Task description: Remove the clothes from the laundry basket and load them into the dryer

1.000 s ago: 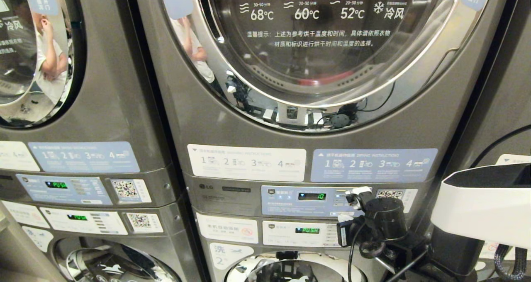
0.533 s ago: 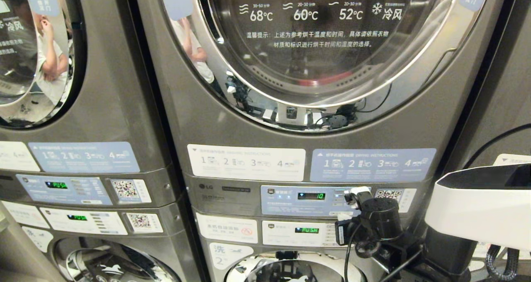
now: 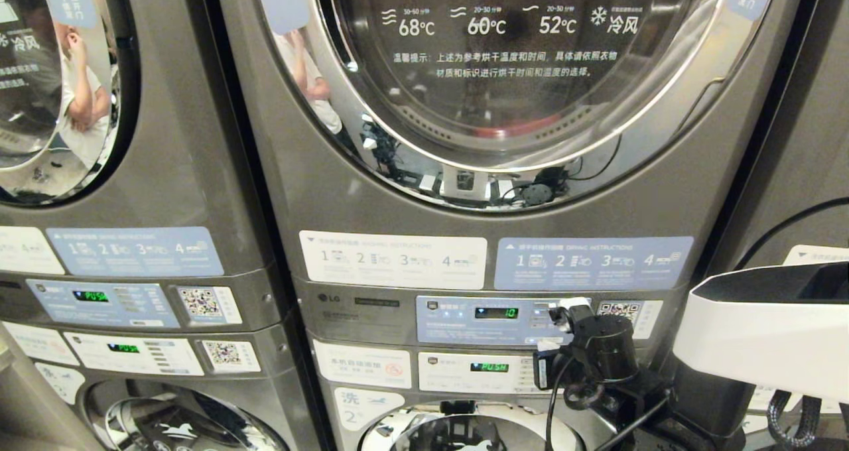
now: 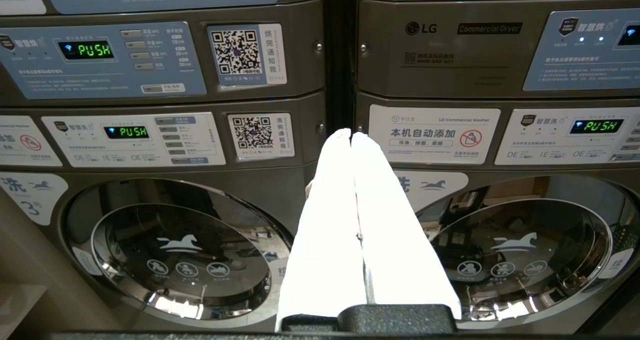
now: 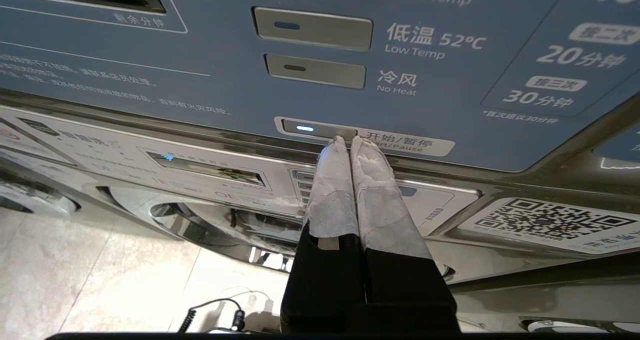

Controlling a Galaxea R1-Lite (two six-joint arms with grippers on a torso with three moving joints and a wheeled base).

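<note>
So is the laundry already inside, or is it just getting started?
Loading looks done: the dryer door is shut, with something red lying low behind the glass. In hand now: the right gripper, jaws shut, has its tips at the start/pause button, whose light is on; whether it is touching is unclear. The display reads 10. The left gripper is shut and idle.

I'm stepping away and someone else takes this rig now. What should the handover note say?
Right end effector: shut, empty, tips at the lit Start/Pause button on the dryer's blue control panel.
Left end effector: shut, empty, parked low before the lower machines.
Dryer door: closed; something red shows low in the drum. Basket and other clothes not in view.
Done: door shut, display reads 10.
Left: confirm the drum actually starts; check the basket.
</note>
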